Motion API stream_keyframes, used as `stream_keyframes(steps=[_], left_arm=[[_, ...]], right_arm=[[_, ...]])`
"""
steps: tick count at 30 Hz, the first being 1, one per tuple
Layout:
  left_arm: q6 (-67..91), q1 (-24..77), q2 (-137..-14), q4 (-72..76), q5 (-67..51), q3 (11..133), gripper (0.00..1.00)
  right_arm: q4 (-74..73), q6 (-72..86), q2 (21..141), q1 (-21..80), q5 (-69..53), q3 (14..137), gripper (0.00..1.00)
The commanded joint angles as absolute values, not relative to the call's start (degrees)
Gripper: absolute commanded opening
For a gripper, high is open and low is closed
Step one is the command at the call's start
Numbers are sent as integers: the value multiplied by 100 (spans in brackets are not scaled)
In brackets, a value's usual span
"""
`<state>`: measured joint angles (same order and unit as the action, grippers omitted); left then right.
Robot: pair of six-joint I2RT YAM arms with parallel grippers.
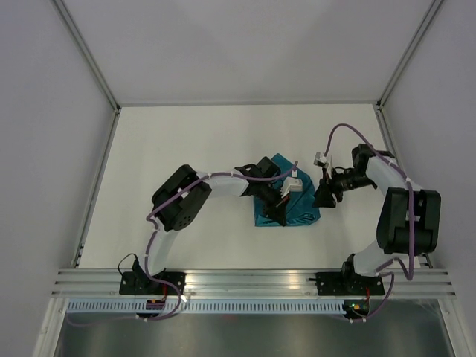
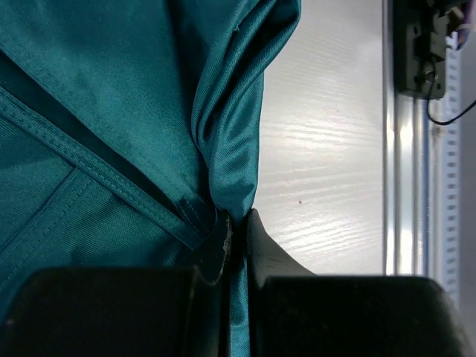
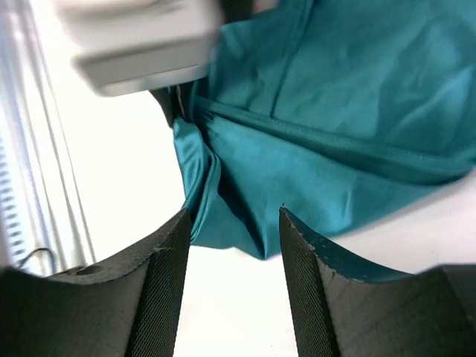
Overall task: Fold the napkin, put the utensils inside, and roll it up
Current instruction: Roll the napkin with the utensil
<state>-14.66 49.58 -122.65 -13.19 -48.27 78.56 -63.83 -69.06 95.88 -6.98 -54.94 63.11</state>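
Your left end effector (image 2: 239,234) is clenched on a bunched fold of the napkin (image 2: 111,104); your right end effector (image 3: 233,223) hangs released near its edge.

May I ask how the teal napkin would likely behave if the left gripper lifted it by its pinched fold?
Probably floppy: the napkin bunches into soft folds where the left gripper pinches it, so it would likely drape and sag. Its sheen suggests a smooth weave that might slip from a light pinch. It looks thin, so probably light.
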Motion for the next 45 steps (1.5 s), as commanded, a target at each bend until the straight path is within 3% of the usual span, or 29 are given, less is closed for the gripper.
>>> stream_keyframes(steps=[1, 6, 11, 34, 38, 45], left_arm=[[-924, 4922, -12831, -2829, -5062, 8137, 2], [-624, 4904, -13139, -3392, -5352, 8718, 2], [-282, 4781, -13298, -3595, -5721, 9140, 2], [-158, 4702, -13474, -3366, -5792, 8965, 2], [-193, 4711, -13447, -3357, -5809, 8938, 2], [-351, 4702, -13324, -3357, -5827, 8903, 6]], right_arm=[[-4617, -6629, 8528, -580, -5336, 5416, 57], [-2878, -6013, 6956, 42, -4388, 3974, 63], [-2391, -5792, 6425, 922, -3815, 3349, 65], [-1741, -5476, 6794, 3120, -2708, 2654, 66], [-1547, -5493, 7066, 3155, -2514, 2610, 63], [-1538, -5405, 7233, 3155, -2470, 2645, 47]])
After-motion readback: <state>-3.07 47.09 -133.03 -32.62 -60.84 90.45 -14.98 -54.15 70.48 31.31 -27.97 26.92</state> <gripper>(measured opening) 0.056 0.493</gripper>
